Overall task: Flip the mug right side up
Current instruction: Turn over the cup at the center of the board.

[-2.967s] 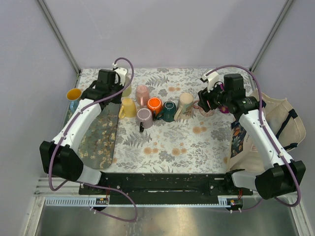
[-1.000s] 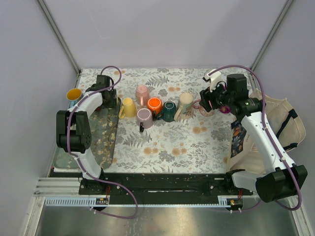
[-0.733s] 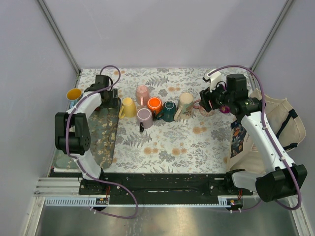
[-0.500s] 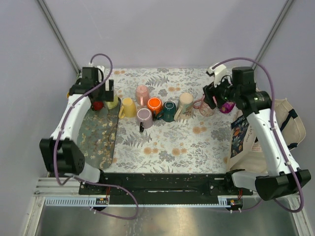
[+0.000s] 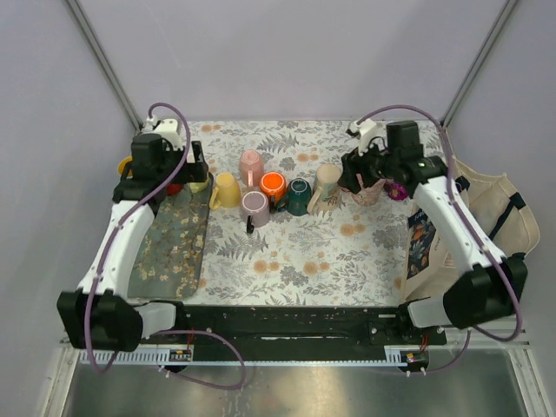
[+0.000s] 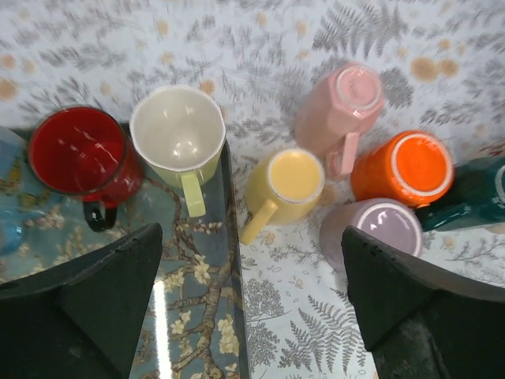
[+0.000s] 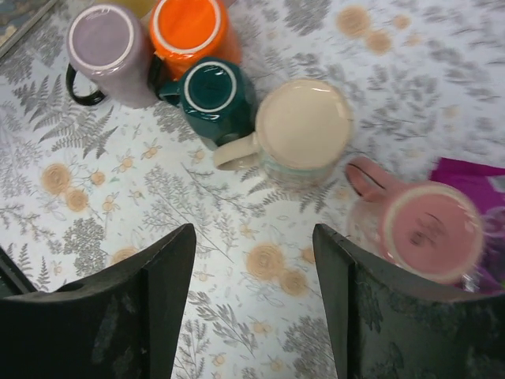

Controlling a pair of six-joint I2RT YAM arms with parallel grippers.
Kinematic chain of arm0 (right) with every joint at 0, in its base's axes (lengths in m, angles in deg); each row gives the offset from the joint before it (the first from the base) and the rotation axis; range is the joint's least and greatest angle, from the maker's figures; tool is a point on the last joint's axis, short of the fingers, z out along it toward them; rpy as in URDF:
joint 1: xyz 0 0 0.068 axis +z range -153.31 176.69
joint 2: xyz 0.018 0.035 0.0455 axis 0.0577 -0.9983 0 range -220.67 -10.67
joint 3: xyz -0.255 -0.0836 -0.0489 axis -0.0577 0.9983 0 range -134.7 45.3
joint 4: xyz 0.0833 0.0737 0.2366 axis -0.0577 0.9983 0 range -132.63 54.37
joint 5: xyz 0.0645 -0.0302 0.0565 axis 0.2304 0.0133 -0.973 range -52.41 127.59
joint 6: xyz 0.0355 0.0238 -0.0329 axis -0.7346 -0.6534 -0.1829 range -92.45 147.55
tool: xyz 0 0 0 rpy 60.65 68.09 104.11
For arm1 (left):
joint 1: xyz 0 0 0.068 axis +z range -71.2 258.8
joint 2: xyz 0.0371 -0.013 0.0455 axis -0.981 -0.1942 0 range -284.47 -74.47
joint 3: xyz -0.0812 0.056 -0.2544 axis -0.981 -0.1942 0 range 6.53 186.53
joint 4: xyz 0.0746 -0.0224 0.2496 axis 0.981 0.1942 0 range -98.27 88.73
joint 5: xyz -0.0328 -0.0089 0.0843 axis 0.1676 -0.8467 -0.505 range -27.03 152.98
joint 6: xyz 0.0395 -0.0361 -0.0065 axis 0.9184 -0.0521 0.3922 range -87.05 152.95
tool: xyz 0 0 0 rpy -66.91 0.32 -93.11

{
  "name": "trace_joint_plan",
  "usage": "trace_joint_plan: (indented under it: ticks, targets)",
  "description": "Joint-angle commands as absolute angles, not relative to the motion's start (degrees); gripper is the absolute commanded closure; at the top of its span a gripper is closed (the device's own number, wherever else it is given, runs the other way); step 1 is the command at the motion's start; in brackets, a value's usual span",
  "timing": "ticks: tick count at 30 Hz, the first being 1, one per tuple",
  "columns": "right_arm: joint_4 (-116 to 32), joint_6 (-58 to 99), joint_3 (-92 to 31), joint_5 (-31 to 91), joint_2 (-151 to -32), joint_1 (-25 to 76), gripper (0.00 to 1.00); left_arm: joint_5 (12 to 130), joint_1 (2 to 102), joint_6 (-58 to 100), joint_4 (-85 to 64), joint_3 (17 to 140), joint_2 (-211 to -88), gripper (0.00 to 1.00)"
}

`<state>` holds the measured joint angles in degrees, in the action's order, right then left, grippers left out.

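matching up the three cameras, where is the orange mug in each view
Top external: orange mug near the centre, slightly above the middle.
Left wrist: orange mug at the right side, mid-height.
Right wrist: orange mug at the top edge, left of centre.
Shared landmark: the lilac mug right beside it in every view.

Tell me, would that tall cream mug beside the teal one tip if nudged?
The cream mug looks like rigid glazed ceramic, so probably slippery and breakable. It seems to stand mouth-down and tall, so a high push might tip it; a low one would likely slide it.
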<state>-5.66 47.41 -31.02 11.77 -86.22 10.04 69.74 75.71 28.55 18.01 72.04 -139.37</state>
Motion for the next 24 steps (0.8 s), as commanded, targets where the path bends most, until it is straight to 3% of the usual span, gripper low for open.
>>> trace_joint_plan:
  ticks: [1, 6, 13, 14, 15, 16, 24]
  targets:
    - [-10.9, 48.0, -35.8, 3.7, -92.1, 15.0, 0.3, 68.8, 74.9, 27.8, 9.3, 74.1, -143.3, 0.01]
    - [-11.4, 54.3, -39.0, 6.1, -97.8, 21.0, 0.29, 70.0, 74.8, 24.8, 7.0, 69.7, -140.0, 0.01]
    - [-4.8, 61.2, -47.1, 2.3, -109.3, 23.1, 0.28, 85.5, 77.2, 22.2, 7.6, 62.9, -135.3, 0.01]
    - [-4.2, 61.0, -48.5, 3.4, -110.9, 23.3, 0.21, 86.3, 77.7, 22.0, 7.3, 62.3, -134.9, 0.01]
    - [-4.3, 60.6, -49.6, 5.1, -112.2, 23.5, 0.03, 86.5, 78.3, 22.0, 7.2, 62.0, -134.7, 0.01]
    - [-4.3, 60.1, -50.9, 6.4, -114.0, 23.8, 0.01, 86.4, 78.8, 21.7, 6.9, 61.6, -134.6, 0.02]
    - [-4.7, 61.0, -53.6, 9.9, -119.9, 24.9, 0.01, 90.7, 84.7, 20.8, 5.6, 62.9, -133.4, 0.03]
